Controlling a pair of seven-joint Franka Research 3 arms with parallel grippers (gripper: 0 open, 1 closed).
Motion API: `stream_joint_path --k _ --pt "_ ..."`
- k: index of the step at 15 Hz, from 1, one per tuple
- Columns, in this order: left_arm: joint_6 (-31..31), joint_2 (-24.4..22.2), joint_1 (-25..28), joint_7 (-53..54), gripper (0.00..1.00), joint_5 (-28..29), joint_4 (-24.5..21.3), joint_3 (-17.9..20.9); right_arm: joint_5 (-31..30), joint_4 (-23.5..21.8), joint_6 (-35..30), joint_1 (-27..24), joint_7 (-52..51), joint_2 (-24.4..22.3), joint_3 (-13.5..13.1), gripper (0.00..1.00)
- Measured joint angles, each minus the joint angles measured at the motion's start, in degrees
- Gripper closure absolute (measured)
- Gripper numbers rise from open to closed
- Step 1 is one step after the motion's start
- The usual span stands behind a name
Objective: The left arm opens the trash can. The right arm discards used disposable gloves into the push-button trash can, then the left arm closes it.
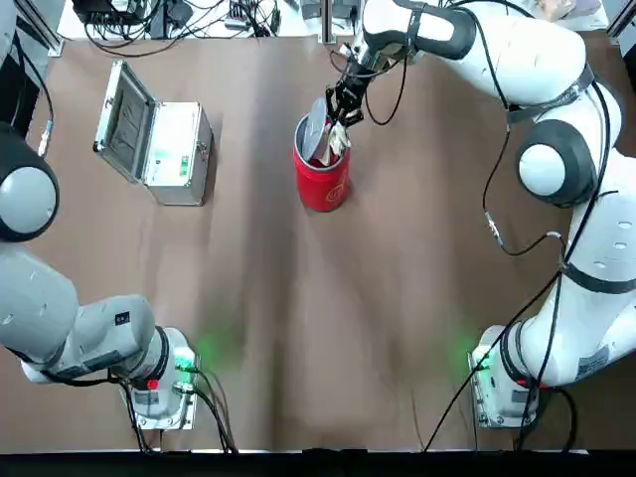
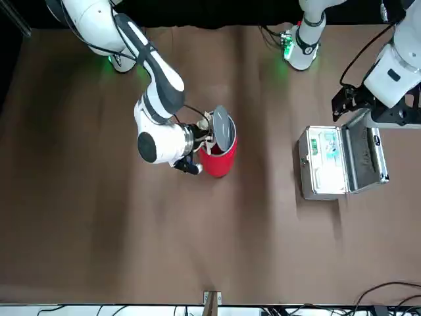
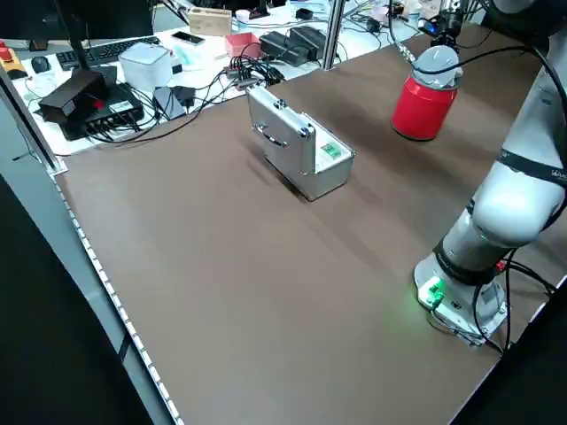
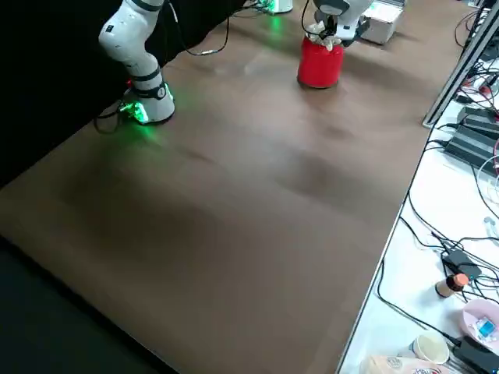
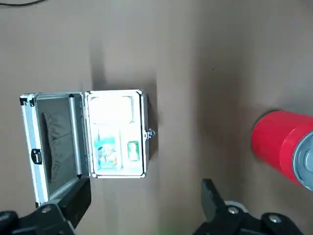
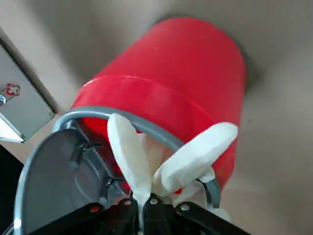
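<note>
The red trash can (image 1: pixel 323 177) stands mid-table with its silver lid (image 1: pixel 316 129) tipped up open. My right gripper (image 1: pixel 343 107) hovers right over the can's mouth, shut on the used disposable gloves (image 1: pixel 339 139). In the right wrist view the off-white gloves (image 6: pixel 195 154) dangle from the shut gripper (image 6: pixel 146 203) over the can's rim (image 6: pixel 146 127), beside the raised lid (image 6: pixel 54 171). My left gripper (image 5: pixel 144 196) is open and holds nothing. It hangs high above the table near the silver case (image 5: pixel 115 134), well away from the can (image 5: pixel 279 144).
An open silver rectangular case (image 1: pixel 164 144) lies on the robot's left half of the table. Cables, boxes and electronics (image 3: pixel 97 97) crowd the far bench beyond the table edge. Both arm bases (image 1: pixel 159 388) (image 1: pixel 507 383) sit at the near edge.
</note>
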Motion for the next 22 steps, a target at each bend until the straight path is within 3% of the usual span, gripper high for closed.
stream_joint_path --k 7,22 --pt "0.0 0.0 0.0 0.0 0.00 -0.6 -0.2 -0.3 5.2 0.2 4.5 0.0 0.6 0.3 -0.1 0.97" --pt "5.8 0.8 3.7 0.2 0.00 -0.6 -2.1 0.1 6.1 -0.1 0.3 0.3 3.3 1.9 0.0 0.97"
